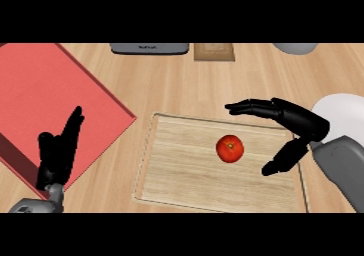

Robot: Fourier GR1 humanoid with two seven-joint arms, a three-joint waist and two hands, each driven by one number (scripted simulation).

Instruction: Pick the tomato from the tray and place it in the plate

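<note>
A red tomato (pixel 230 148) lies near the middle of a light wooden tray (pixel 177 170). My right hand (pixel 299 122) hovers at the tray's right side, open, its fingers stretched left above the tomato and its thumb pointing down to the tomato's right; it does not touch the tomato. A white plate (pixel 347 112) shows at the right edge, partly hidden behind that hand and forearm. My left hand (pixel 58 152) rests open at the lower left, fingers up, over the red mat.
A large red mat (pixel 45 95) covers the counter's left part. Along the far edge stand a grey appliance (pixel 149 48), a small brown box (pixel 214 51) and a grey object (pixel 296 48). Bare wooden counter lies between mat and tray.
</note>
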